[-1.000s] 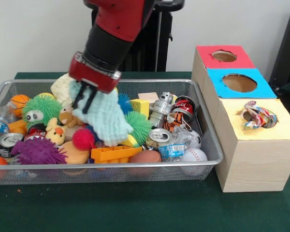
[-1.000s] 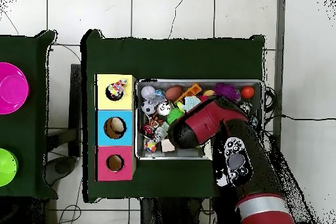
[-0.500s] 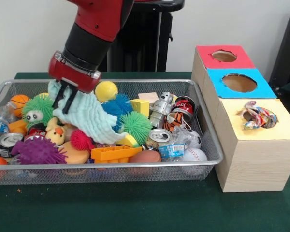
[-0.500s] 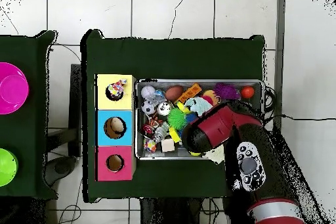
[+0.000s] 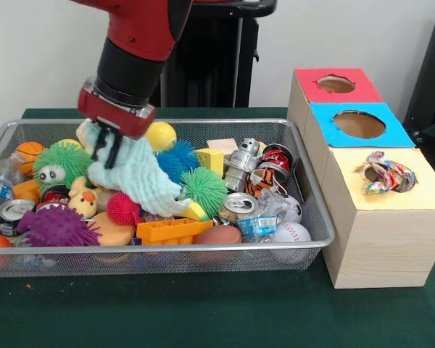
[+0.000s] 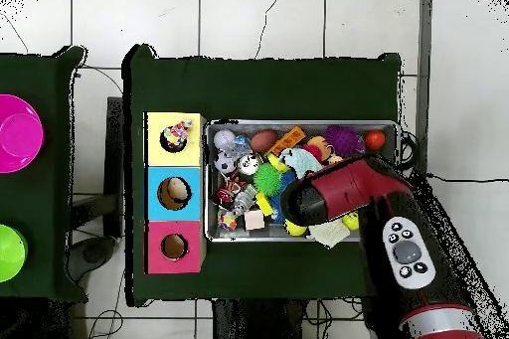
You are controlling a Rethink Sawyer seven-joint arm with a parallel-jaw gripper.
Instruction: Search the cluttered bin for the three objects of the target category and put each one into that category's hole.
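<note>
My gripper (image 5: 110,151) hangs over the left half of the wire bin (image 5: 203,250), shut on a fluffy mint-green cloth (image 5: 141,185) that droops to the right over the toys. In the overhead view the arm hides the gripper, and only a corner of the cloth (image 6: 298,162) shows. Three boxes with holes stand right of the bin: red (image 5: 304,78), blue (image 5: 326,116) and yellow (image 5: 380,239). A multicoloured cloth (image 5: 386,174) sits in the yellow box's hole.
The bin is packed with a green spiky ball with eyes (image 5: 61,165), a purple spiky toy (image 5: 54,226), a yellow ball (image 5: 161,135), cans (image 5: 239,206), a baseball (image 5: 292,232) and an orange block (image 5: 170,230). Its raised wire rim surrounds everything.
The gripper carried the mint cloth left across the bin, then edged back to the right. The yellow ball behind it came into sight.
</note>
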